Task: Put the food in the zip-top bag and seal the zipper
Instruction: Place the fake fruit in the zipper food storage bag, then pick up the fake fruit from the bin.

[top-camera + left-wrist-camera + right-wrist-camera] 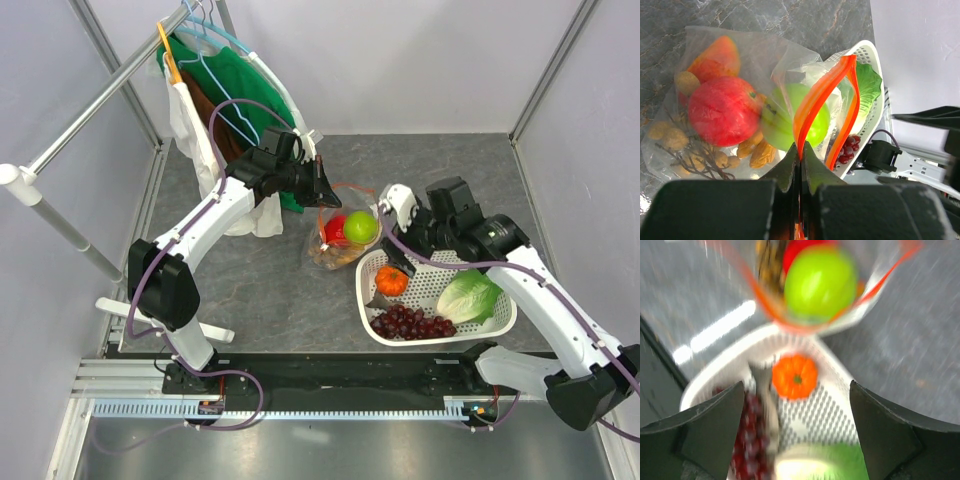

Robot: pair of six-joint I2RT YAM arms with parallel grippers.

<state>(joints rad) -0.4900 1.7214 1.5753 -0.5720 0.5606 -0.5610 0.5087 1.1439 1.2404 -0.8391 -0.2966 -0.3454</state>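
Blurred view: right gripper (796, 390) jaws wide above white basket (825, 410) holding orange piece (795, 376), grapes (747, 440), probably lettuce (830, 465); far side, green apple (820, 282) in zip-top bag (867, 295) mouth.

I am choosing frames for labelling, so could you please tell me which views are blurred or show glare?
Right wrist: motion-blurred, the round green apple and ribbed orange food piece smeared, a glare streak on the grey table; left wrist: sharp on the shiny red apple in the clear plastic bag; top external: sharp.

Green apple (361, 226) fills the zip-top bag (328, 252) mouth; white basket (505, 328) stands just beside.
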